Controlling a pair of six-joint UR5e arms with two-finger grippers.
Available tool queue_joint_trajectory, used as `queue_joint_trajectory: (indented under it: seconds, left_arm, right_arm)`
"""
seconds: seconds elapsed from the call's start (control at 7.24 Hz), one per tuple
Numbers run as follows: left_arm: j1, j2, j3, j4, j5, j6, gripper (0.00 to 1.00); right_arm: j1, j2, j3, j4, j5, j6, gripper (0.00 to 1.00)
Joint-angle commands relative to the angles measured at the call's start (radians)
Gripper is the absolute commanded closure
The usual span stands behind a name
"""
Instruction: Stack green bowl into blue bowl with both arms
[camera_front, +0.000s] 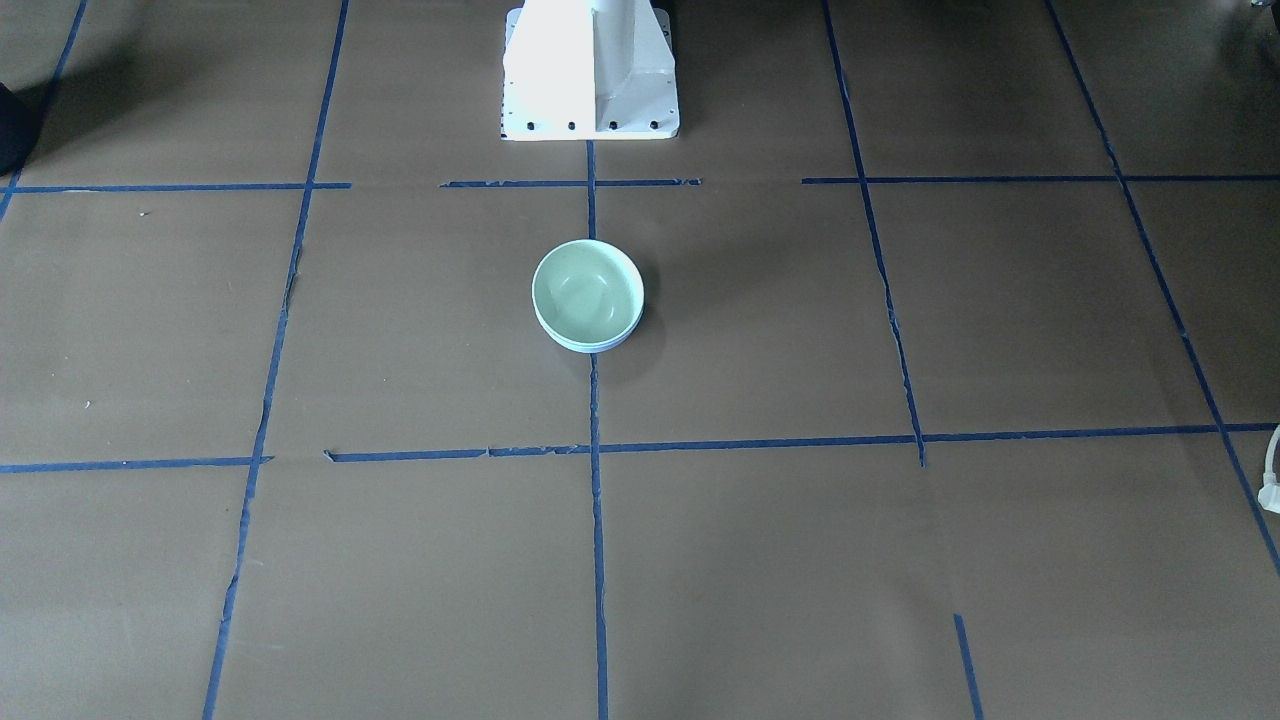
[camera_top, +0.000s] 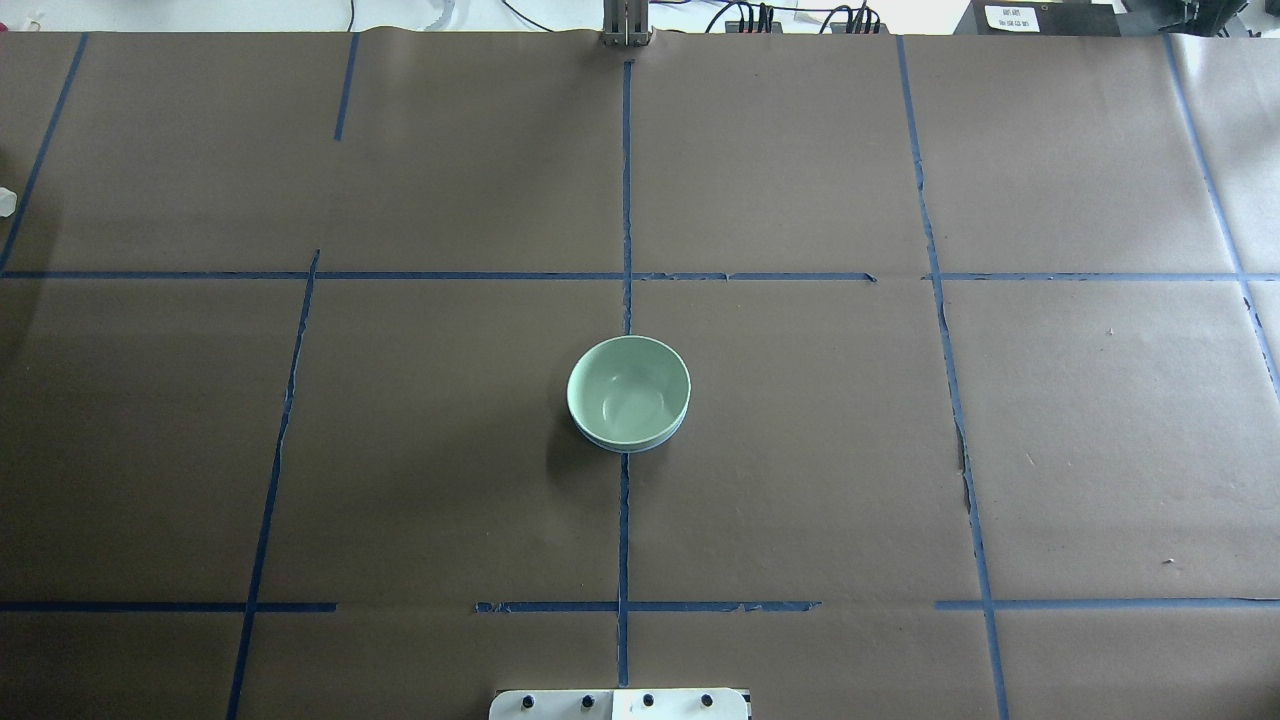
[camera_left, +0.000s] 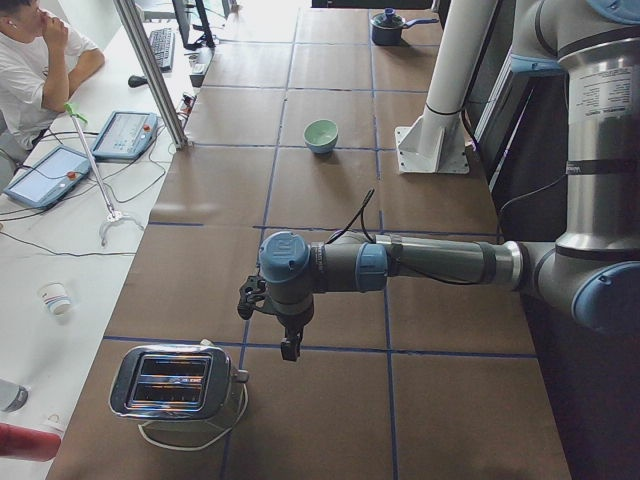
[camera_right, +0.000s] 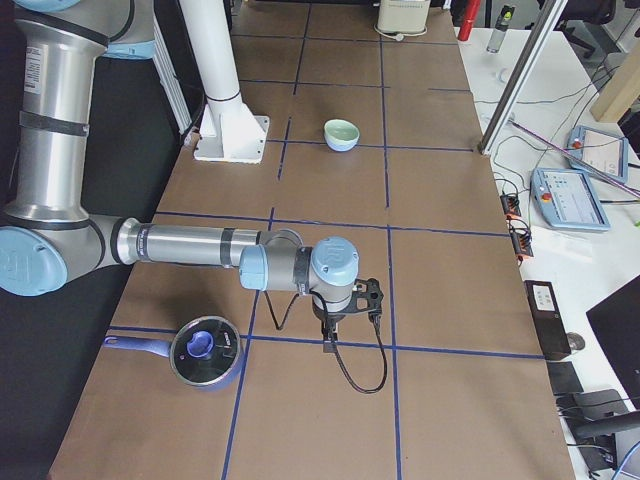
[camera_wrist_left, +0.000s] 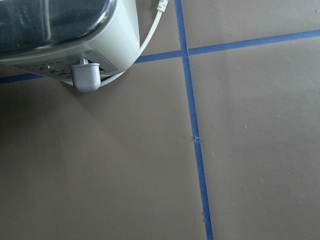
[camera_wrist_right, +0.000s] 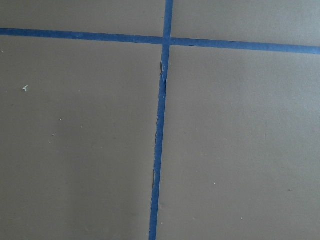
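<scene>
The green bowl (camera_front: 588, 292) sits nested inside the blue bowl (camera_front: 590, 347) at the table's middle, on the centre tape line; only a thin blue rim shows under it. Both also show in the overhead view, the green bowl (camera_top: 628, 388) and the blue bowl's rim (camera_top: 625, 447). No arm is near them. The left gripper (camera_left: 291, 348) hangs over the table's left end, next to a toaster. The right gripper (camera_right: 328, 345) hangs over the right end, next to a pot. I cannot tell whether either is open or shut. The left wrist view shows table and part of the toaster with its cord; the right shows only table.
A chrome toaster (camera_left: 180, 385) with a white cord stands at the table's left end. A lidded pot (camera_right: 205, 352) stands at the right end. The white pedestal (camera_front: 590, 70) stands behind the bowls. A person (camera_left: 30, 60) sits beside the table.
</scene>
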Motion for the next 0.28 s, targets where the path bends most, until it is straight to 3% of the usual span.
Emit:
queue_joint_trajectory:
  seconds: [0.0,0.14]
  left_arm:
    - [0.0,0.0,0.0,0.001,0.0,0.0,0.0]
    - [0.0,0.0,0.0,-0.001,0.0,0.0,0.0]
  right_arm:
    - [-0.001,0.0,0.0,0.0,0.002,0.0,0.0]
    - [-0.001,0.0,0.0,0.0,0.002,0.0,0.0]
